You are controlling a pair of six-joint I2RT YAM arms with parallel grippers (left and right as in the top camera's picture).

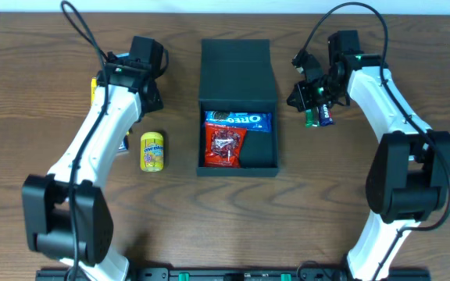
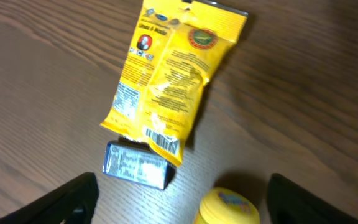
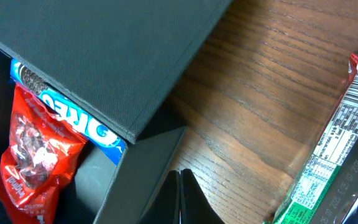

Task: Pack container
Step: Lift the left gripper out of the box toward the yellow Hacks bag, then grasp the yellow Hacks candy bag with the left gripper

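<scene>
Brown wood-grain table stretches under both my arms. At its middle sits the container, a dark matte box with its flap lid thrown open toward the far side. Inside, a blue Oreo packet lies across the far end. A red snack packet lies nearer to me on the left, its top edge overlapping the Oreo packet.

My left end effector is released. Its two dark fingers stand wide apart at the lower corners of the wrist view, with nothing clasped between them. Ahead of it a yellow snack bag lies flat on the table, its barcode end overlapping a small silver-blue packet. A yellow round tub shows at the lower edge, between the fingers. From overhead the tub lies on its side, left of the container and apart from it.

My right end effector is clenched, fingers pressed together and gripping nothing. It hangs above the table just beside the container's right wall. A green-and-white wrapped bar with a red end lies on the table off to one side of it. From overhead a small dark-blue packet lies just beside that bar. I cannot read either wrapper.
</scene>
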